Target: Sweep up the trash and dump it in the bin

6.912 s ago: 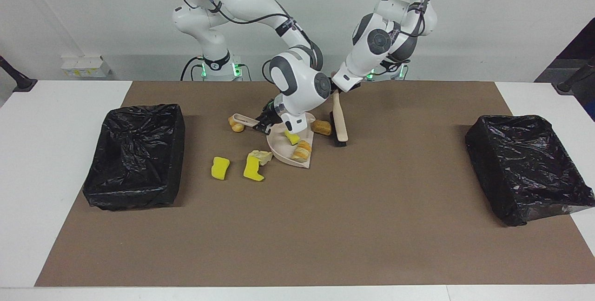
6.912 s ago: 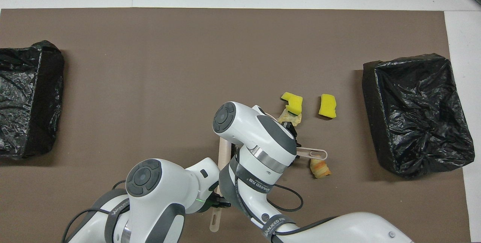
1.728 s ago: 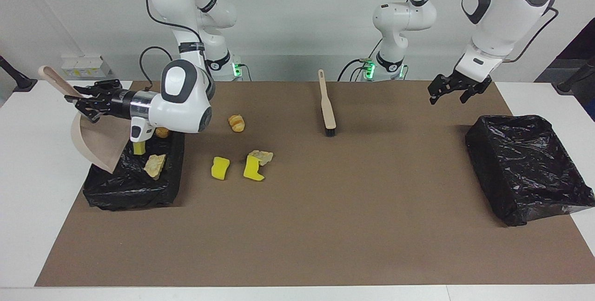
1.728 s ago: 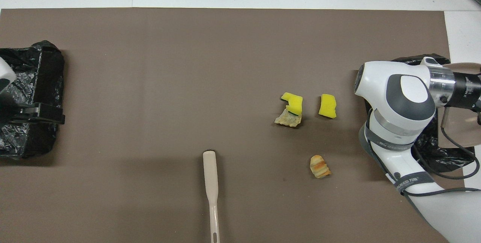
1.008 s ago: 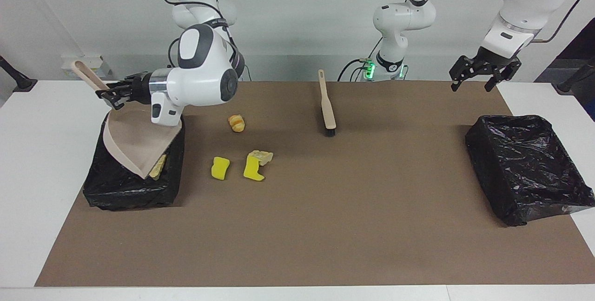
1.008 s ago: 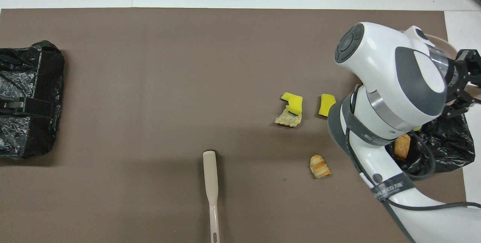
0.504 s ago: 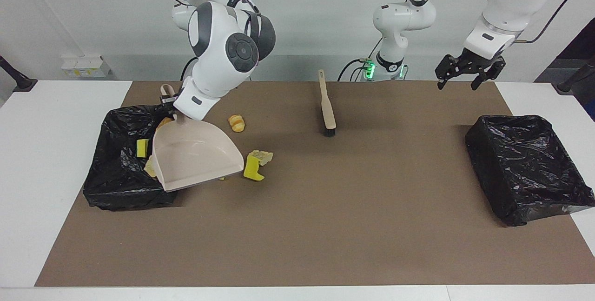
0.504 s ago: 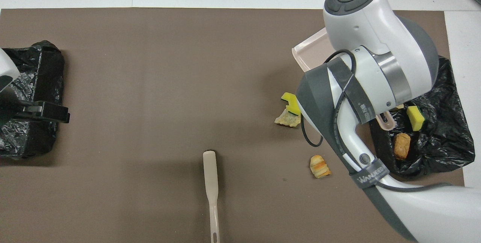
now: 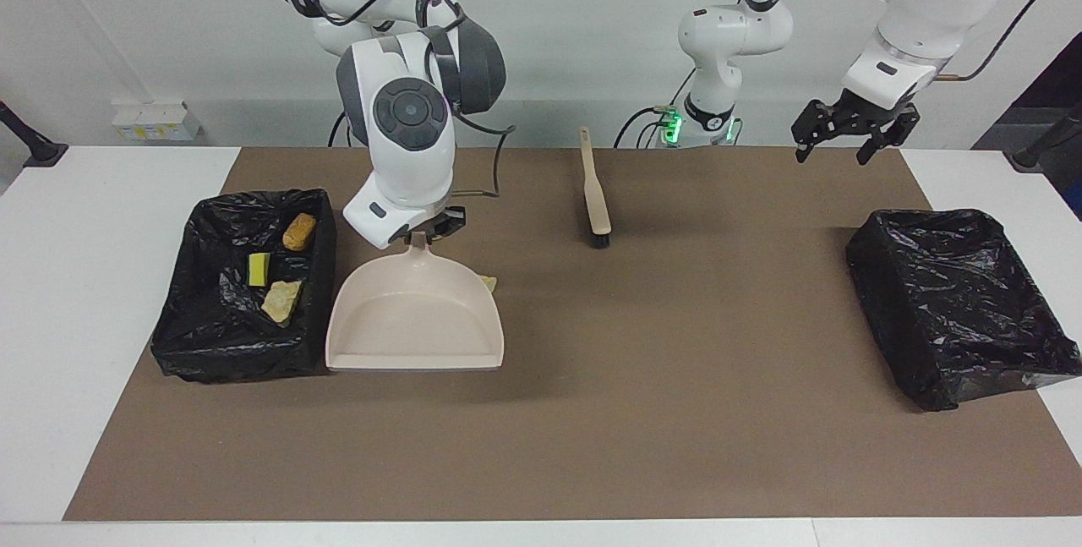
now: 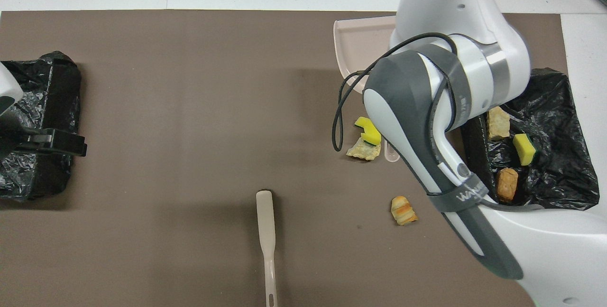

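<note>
Right gripper (image 9: pixel 416 236) clamped on beige dustpan (image 9: pixel 414 319) beside bin (image 9: pixel 203 336), three trash scraps (image 9: pixel 279 300) inside bin, others on mat, left gripper (image 9: pixel 849 131) spread open, waiting.

Wall (image 9: pixel 575 31): plain white, matte, running the full width at the robots' end of the table.
Table (image 9: pixel 101 293): white top, visible as bare margins at both ends and along the edges.
Table cover (image 9: pixel 676 412): brown mat laid flat over most of the tabletop.
Wall socket box (image 9: pixel 154 121): white, low on the wall, toward the right arm's end.
Lighting: even and diffuse; soft shadows on the mat.
</note>
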`<act>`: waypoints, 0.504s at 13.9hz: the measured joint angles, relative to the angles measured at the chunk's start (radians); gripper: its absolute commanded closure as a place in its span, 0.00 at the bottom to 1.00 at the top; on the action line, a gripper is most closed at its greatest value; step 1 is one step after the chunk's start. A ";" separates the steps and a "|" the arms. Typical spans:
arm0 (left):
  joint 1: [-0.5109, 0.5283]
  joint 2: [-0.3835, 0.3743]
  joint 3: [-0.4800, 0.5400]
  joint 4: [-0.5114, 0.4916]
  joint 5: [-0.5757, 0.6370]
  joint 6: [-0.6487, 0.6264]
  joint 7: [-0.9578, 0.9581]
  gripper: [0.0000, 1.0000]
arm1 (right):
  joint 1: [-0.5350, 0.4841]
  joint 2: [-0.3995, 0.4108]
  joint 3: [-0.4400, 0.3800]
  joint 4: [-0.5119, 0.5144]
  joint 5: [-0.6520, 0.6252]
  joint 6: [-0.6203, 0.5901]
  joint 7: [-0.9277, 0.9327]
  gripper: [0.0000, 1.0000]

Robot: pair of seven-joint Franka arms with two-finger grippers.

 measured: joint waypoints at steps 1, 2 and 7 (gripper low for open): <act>0.000 0.000 0.000 0.000 0.000 0.000 0.000 0.00 | 0.020 0.030 0.000 0.021 0.039 0.006 0.031 1.00; 0.000 0.000 0.000 0.000 0.000 0.000 0.000 0.00 | 0.033 0.053 0.000 0.036 0.092 0.018 0.047 1.00; 0.000 0.000 0.000 -0.005 0.000 0.000 0.000 0.00 | 0.039 0.087 0.027 0.060 0.294 0.095 0.051 1.00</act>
